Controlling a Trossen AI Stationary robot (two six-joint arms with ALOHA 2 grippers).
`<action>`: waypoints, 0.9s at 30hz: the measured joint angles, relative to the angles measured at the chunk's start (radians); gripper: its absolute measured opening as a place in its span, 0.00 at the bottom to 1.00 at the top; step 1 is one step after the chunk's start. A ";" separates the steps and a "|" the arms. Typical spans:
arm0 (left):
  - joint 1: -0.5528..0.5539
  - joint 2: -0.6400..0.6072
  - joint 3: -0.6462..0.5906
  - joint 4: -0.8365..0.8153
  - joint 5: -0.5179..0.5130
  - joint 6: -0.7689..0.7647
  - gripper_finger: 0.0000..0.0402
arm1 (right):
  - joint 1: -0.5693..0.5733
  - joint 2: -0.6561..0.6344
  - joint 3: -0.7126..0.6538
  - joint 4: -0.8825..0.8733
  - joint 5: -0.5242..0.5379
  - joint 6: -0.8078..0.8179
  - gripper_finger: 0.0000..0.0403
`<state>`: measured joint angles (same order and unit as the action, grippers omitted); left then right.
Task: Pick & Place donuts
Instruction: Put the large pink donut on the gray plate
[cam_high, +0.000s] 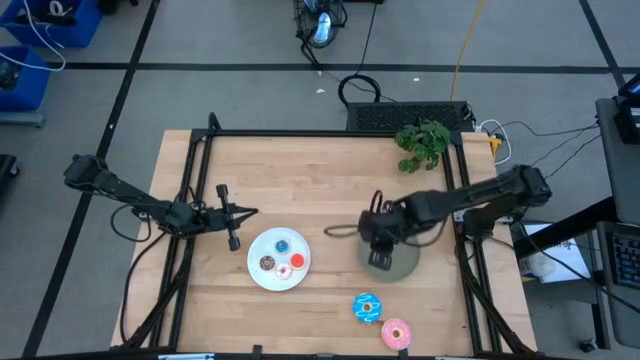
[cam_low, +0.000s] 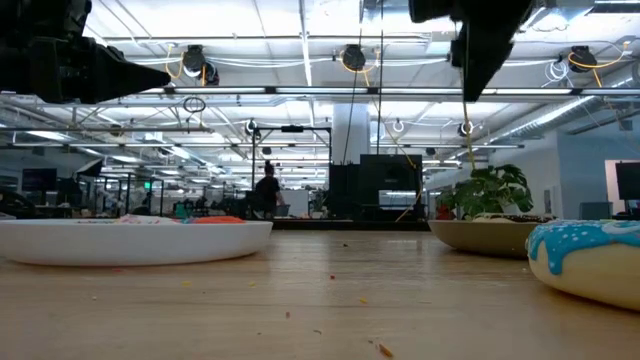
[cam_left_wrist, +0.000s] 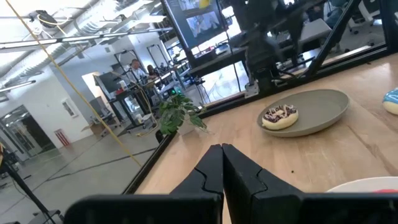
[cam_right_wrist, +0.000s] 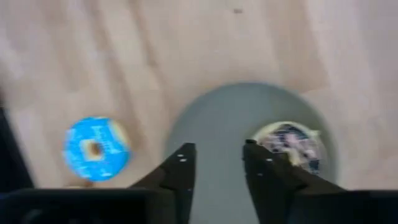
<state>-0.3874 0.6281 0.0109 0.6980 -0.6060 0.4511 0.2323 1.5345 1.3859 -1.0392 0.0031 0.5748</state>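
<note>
- The right tool (cam_high: 380, 258) is held above the grey plate (cam_high: 405, 266) near the right side of the table (cam_high: 320, 170), its two fingers (cam_right_wrist: 180, 171) parted by a narrow gap and gripping nothing.
- A speckled chocolate-brown donut (cam_right_wrist: 289, 144) is seen lying on the grey plate (the left wrist view shows it flat, toward one side of the dish) (cam_left_wrist: 280, 116).
- The larger blue donut (cam_high: 366, 307) is lying on the bare table just in front of the grey plate, and the pink donut (cam_high: 396, 333) lies beside it, closer to the front edge.
- On the white plate (cam_high: 262, 280), left of the grey one, four tiny donuts are gathered: blue (cam_high: 282, 246), brown (cam_high: 267, 263), red and pink (cam_high: 297, 262).
- The left tool (cam_high: 232, 213) is held over the table's left part, well apart from the plates, its fingers (cam_left_wrist: 211, 171) pressed together on nothing.
- A small green plant (cam_high: 422, 143) stands at the far right corner.
</note>
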 joint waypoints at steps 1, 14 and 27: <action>0.000 0.000 0.000 0.000 0.000 0.000 0.01 | 0.025 0.000 0.010 0.001 0.000 0.023 0.25; 0.000 0.000 0.000 -0.016 0.000 -0.009 0.01 | 0.327 0.036 0.015 0.106 0.047 0.214 0.01; 0.000 0.000 0.000 -0.044 0.000 -0.015 0.01 | 0.419 0.351 0.275 -0.085 -0.032 0.196 0.00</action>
<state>-0.3872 0.6281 0.0109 0.6545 -0.6060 0.4362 0.6511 1.8859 1.6606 -1.1243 -0.0291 0.7704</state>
